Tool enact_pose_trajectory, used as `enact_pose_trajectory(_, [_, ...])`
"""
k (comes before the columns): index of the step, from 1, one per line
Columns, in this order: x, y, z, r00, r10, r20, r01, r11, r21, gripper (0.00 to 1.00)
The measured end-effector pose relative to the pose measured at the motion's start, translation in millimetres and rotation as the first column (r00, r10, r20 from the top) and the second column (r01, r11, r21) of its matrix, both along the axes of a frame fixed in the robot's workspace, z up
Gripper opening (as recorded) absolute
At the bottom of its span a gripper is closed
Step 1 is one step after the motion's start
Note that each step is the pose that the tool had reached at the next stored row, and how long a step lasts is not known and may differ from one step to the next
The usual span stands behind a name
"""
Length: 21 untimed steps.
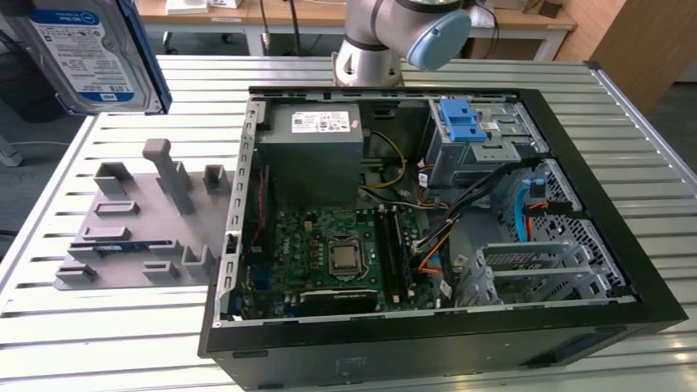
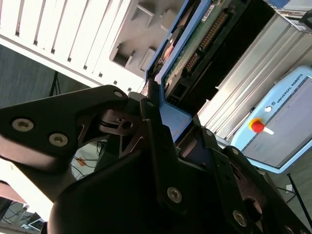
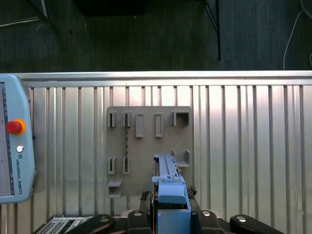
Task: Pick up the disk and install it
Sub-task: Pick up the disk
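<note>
Over holder [image 3: 146, 156], gripper [image 3: 173, 214] clasps disk [image 3: 169, 183]

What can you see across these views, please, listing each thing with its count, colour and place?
disk: one, silver with a blue bracket, held aloft at the exterior view's upper left
holder plate: one, grey, on the table, to the exterior view's left of the case
computer case: one, black, open, on the table
power supply box: one, grey, inside the case
motherboard: one, green, inside the case
latch piece: one, blue, on the drive cage
teach pendant: one, pale blue-grey, by the table's edge
table: one, pale slatted metal
robot arm: one, grey with a blue cap, behind the case
pincer: one, black, shut on the disk
</note>
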<state>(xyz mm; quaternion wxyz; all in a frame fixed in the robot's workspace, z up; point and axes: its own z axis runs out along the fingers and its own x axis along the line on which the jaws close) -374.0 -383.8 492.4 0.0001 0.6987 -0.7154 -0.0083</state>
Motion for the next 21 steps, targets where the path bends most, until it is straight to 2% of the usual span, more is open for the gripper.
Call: enact_pose_trajectory(21, [36.6, 0.0, 0.0, 1.0000, 0.000, -0.0001, 0.000, 1.0000, 0.0000, 0.36])
